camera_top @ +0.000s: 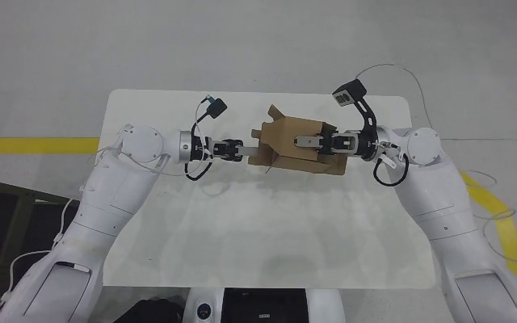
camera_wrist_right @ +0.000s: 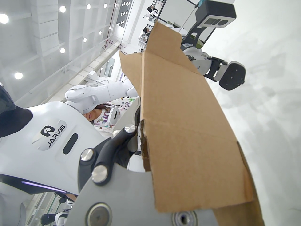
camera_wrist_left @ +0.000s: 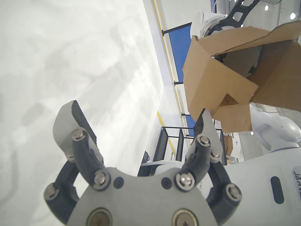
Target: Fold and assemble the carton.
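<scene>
Carton (camera_wrist_left: 211,81) half-formed, flaps loose: buckling and pivot risk.
Left claw (camera_wrist_left: 140,116) released, 1 fingertip just beside the nearest flap; an off-line push may crease it. Beyond, right claw (camera_top: 303,142) clenched on the carton's wall, at the far middle of the table (camera_top: 242,234); judged, this single grip lets the carton swing.

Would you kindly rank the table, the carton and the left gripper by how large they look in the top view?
1. Largest: the table, by a wide margin.
2. Next: the carton.
3. Smallest: the left gripper, beside the carton's edge.
The gaps are plain, so there are no ties.
</scene>
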